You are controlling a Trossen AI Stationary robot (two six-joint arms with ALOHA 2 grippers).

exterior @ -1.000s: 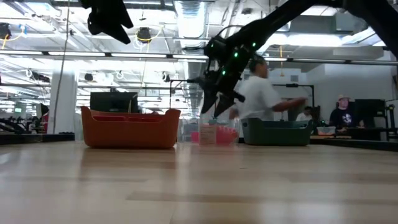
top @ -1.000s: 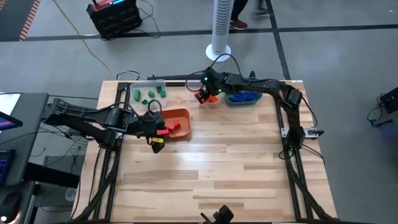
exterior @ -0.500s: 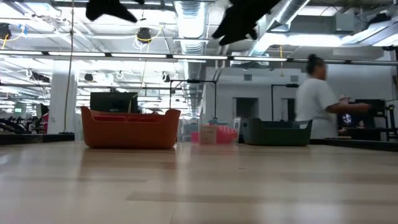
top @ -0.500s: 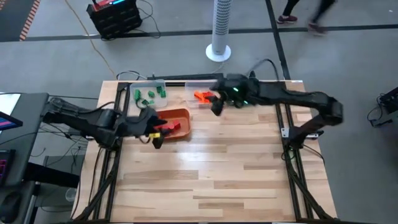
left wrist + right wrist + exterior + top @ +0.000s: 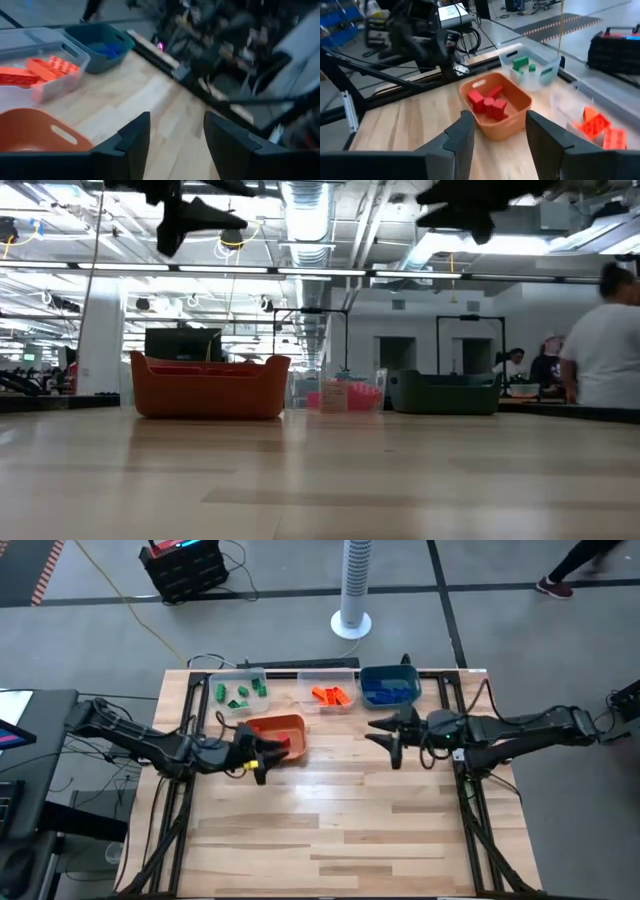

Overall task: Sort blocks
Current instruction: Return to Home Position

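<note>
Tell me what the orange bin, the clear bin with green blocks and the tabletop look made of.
Orange bin: moulded plastic, likely; smooth, evenly coloured walls with rounded corners and a cut-out handle, low sheen.
Clear bin: transparent plastic, probably; green blocks show through its wall.
Tabletop: wood, sealed or varnished by its look; narrow joined strips with grain and soft glare.

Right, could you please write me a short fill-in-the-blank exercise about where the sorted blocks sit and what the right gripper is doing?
The bin that holds the red blocks is ____ in colour.
The teal bin holds the ____ blocks.
The clear bin farthest from the teal one holds ____ blocks.
The right gripper, above bare table, is ____ and holds nothing.
Missing words: orange; blue; green; open.
</note>
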